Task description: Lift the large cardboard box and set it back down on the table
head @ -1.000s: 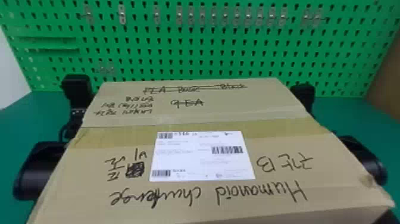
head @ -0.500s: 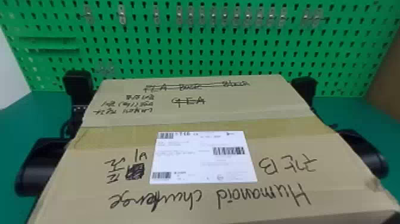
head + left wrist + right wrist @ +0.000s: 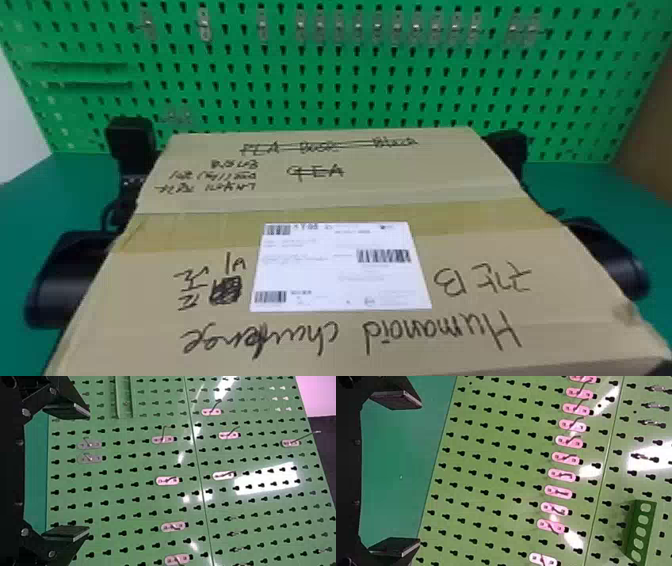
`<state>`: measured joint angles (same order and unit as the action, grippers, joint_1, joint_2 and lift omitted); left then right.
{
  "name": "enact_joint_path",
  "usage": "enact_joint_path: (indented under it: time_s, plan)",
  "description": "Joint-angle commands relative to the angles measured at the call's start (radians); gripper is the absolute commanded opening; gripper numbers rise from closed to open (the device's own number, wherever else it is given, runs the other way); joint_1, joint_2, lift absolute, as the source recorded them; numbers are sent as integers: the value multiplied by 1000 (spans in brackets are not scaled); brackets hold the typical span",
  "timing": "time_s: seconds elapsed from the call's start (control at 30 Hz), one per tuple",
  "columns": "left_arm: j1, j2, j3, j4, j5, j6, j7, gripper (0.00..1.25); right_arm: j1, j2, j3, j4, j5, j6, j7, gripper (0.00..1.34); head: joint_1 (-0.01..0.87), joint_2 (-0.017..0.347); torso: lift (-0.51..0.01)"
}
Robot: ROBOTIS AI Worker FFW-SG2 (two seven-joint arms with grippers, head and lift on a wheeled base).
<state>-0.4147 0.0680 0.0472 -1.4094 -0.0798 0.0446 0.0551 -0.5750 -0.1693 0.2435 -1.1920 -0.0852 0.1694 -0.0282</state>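
Between left end effector and right end effector, both with fingers apart: cardboard box.

One cardboard box, one white label, three barcodes, two arms (left arm, right arm), one green table, fifteen hooks along the pegboard's upper row, one five-hole green holder.

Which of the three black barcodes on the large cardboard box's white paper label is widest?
In the head view, the right-hand black barcode, partway down the white paper label; the upper-left barcode and lower-left barcode are narrower.
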Motion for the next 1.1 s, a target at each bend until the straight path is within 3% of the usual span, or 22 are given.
enact_joint_path:
  time_s: [0.0, 0.4, 1.07]
  plan:
    - [1, -7, -3, 3, 0, -5, 0, 1002, 0, 4, 3, 3, -1, -2, 1, 1252, 566, 54, -183]
    - [1, -5, -4, 4, 0, -5, 0, 1002, 0, 5, 3, 5, -2, -4, 1, 1252, 566, 54, -183]
    - [-32, 0, -9, 4, -3, -5, 0, 1002, -39, -15, 16, 5, 2, -4, 1, 1252, 566, 54, -183]
